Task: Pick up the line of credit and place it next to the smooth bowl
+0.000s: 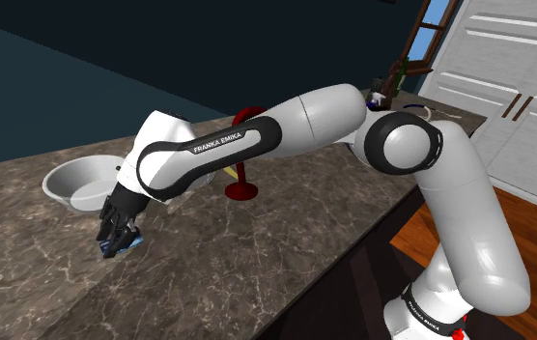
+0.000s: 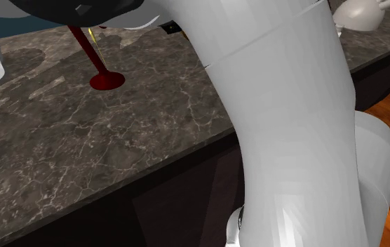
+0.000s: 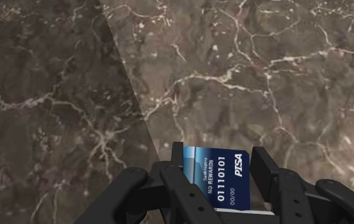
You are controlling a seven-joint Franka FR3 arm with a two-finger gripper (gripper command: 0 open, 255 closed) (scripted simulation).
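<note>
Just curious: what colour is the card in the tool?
The card is dark blue with white lettering, best seen in the wrist view.

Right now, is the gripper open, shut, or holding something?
The gripper is shut on the blue credit card, clasped between its fingers.

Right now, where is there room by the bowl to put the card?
Bare counter lies between the white bowl, the red stand and the near edge, under the pincer holding the blue card. Crowded: the far corner with small things.
</note>
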